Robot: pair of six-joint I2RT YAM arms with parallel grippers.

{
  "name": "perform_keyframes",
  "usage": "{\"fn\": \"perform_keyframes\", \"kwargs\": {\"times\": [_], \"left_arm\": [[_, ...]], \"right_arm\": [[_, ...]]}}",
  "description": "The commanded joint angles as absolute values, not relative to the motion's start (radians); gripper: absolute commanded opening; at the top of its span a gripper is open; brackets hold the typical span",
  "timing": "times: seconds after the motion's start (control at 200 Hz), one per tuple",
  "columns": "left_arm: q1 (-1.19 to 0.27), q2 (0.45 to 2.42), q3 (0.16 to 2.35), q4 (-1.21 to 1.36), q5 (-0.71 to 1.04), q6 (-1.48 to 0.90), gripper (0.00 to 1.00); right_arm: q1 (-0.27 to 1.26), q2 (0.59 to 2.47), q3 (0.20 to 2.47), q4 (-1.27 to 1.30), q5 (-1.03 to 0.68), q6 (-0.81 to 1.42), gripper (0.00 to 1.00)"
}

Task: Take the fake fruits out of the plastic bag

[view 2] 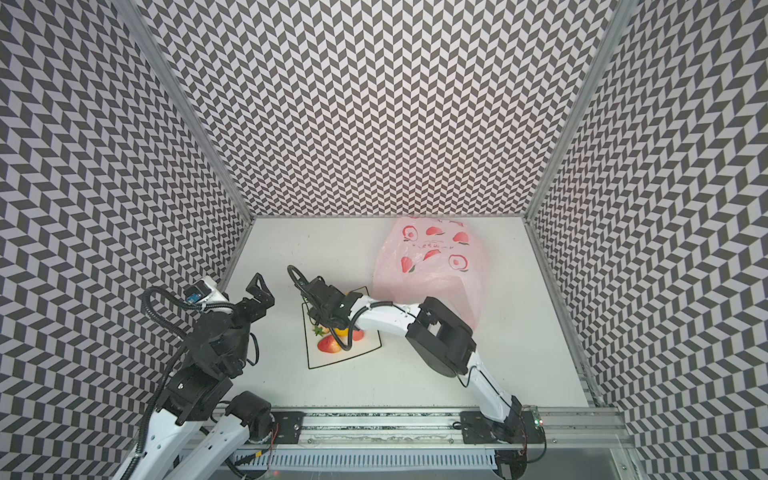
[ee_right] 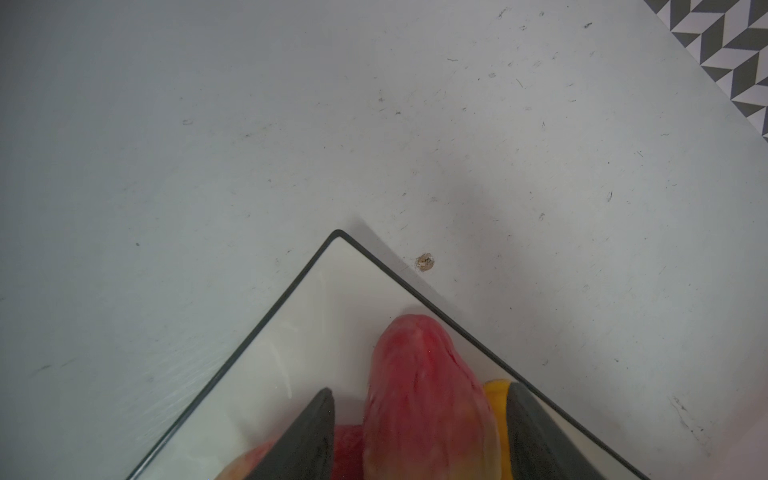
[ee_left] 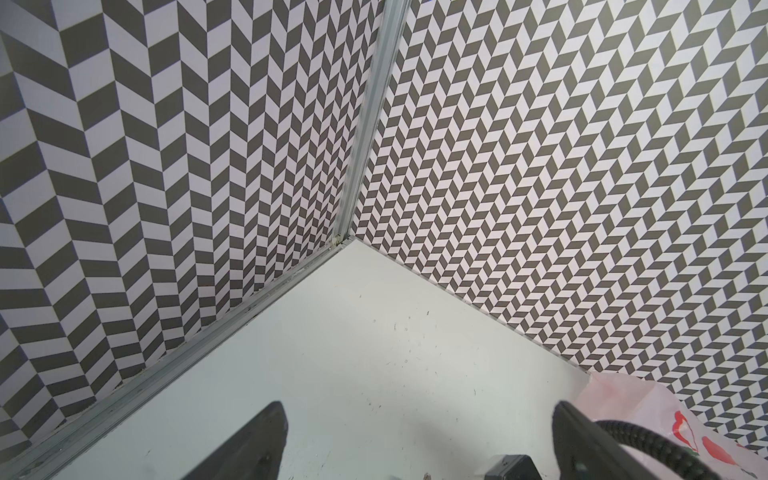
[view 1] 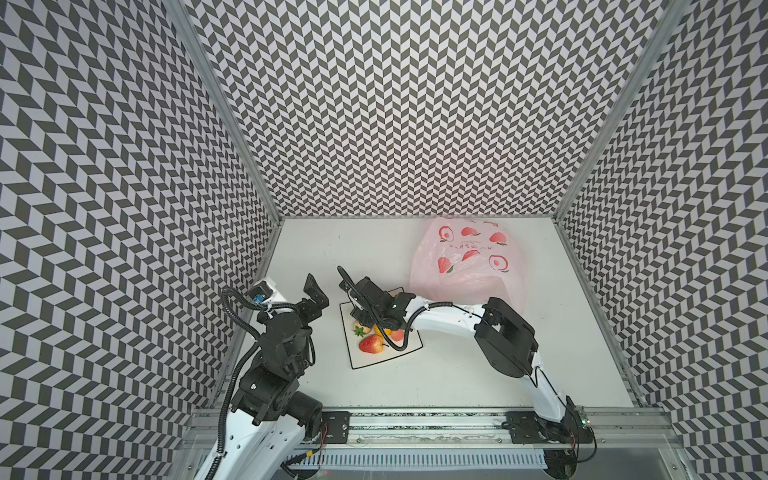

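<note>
Fruits (view 2: 331, 344) are lying in a cluster on the plate (view 1: 376, 360), outside the bag (view 1: 469, 262), in both top views. An apple (view 1: 372, 344), red and yellow with a dark stem, is sitting nearest the plate's front edge. Behind it a green leaf (view 1: 359, 331), a yellow fruit (view 1: 384, 331) and a pink peach (view 1: 399, 335) are showing, partly hidden by the arm and a black cable (view 1: 401, 347) looping over them.

The right gripper (ee_right: 419, 388) is hovering low over the plate's far left part. In the right wrist view its jaws are standing partly apart on either side of a red fruit (ee_right: 415, 374), which is lying on the plate with its rounded tip pointing at the black-rimmed corner. A gap is showing between one finger (ee_right: 307, 436) and the fruit, and a strip of yellow fruit is showing on the other side, so the gripper is gripping nothing.

The bag is lying slumped on the table (view 1: 457, 374) at the far right, near the back wall and just beyond the plate. Its near edge is hidden behind the right arm, and I cannot tell whether anything is inside.

The left gripper (ee_left: 415, 405) is hanging to the left of the plate, well apart from the fruits. Its jaws are spread wide with nothing between them.
</note>
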State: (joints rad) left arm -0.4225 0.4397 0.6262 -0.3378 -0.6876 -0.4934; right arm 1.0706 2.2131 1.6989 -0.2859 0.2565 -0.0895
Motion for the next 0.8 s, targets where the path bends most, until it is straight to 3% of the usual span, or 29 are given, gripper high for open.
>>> {"fn": "perform_keyframes", "kwargs": {"times": [0.0, 0.275, 0.526, 0.656, 0.791], "left_arm": [[-0.419, 0.442, 0.624, -0.320, -0.704, -0.499, 0.98], [-0.419, 0.463, 0.633, -0.288, -0.689, -0.487, 0.98], [-0.417, 0.562, 0.655, -0.262, -0.683, -0.521, 1.00], [-0.406, 0.619, 0.629, -0.180, -0.662, -0.499, 1.00], [-0.307, 0.711, 0.604, -0.038, -0.574, -0.451, 1.00]], "right_arm": [[1.075, 2.220, 1.690, -0.258, 0.239, -0.093, 0.70], [1.074, 2.052, 1.671, -0.235, 0.186, -0.058, 0.76], [1.041, 1.607, 1.284, -0.104, 0.327, 0.016, 0.76], [0.903, 1.365, 1.095, -0.107, 0.414, 0.098, 0.71], [0.637, 1.142, 0.883, -0.024, 0.465, 0.117, 0.62]]}}
